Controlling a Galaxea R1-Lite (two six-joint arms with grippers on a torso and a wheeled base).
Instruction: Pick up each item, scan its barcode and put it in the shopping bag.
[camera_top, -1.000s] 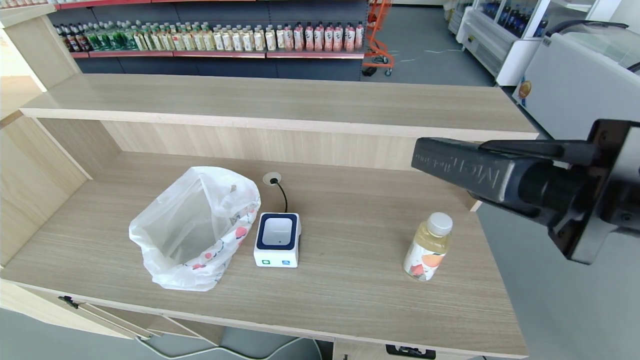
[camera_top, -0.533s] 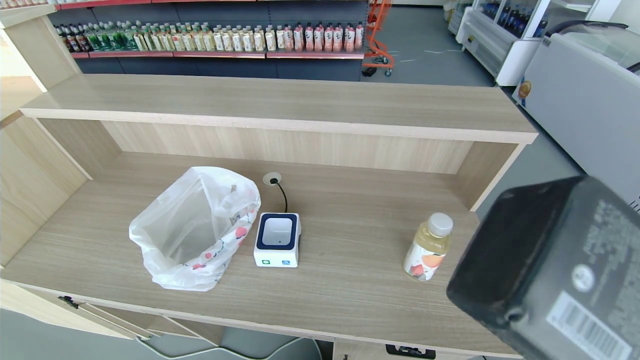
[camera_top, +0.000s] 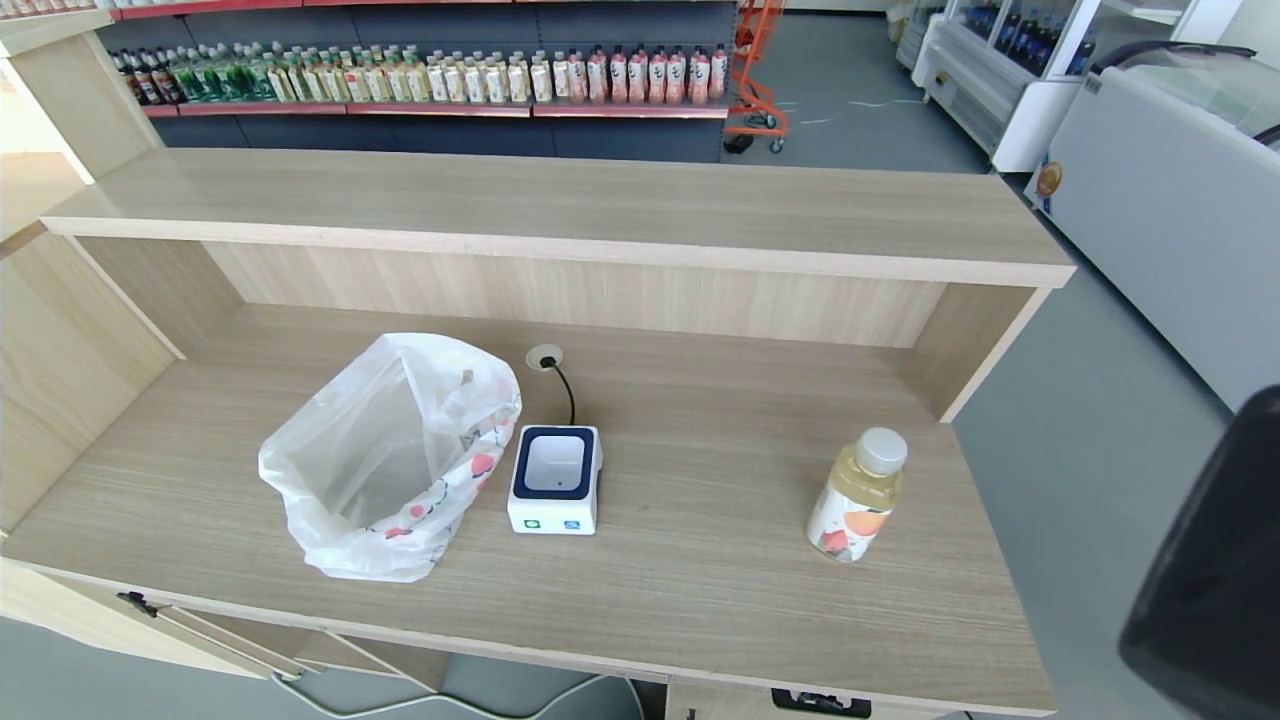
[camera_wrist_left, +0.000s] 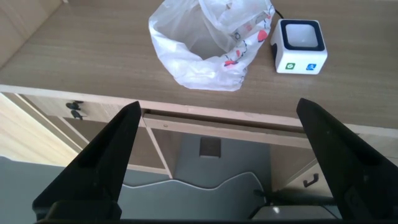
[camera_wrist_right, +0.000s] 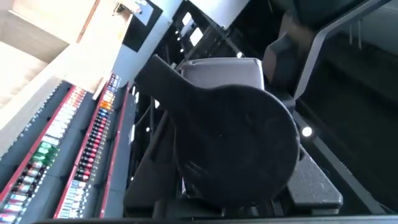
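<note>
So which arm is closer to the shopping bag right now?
Left. The left gripper hangs open before the counter, facing the shopping bag; the right arm is past the counter's right end, beyond the bottle.

bag (camera_top: 385, 460): see-through white, red fruit print
scanner (camera_top: 553, 480): white, navy frame
bottle (camera_top: 858, 495): pale yellow, white, orange print
counter (camera_top: 700, 570): light woodgrain

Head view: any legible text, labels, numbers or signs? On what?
No text reads clearly.
Bottle label: fruit picture, print too small.
Scanner front: one green and one blue icon, no legible words.
Shelf bottles: labels too small.
Freezer sticker: blurred.
</note>
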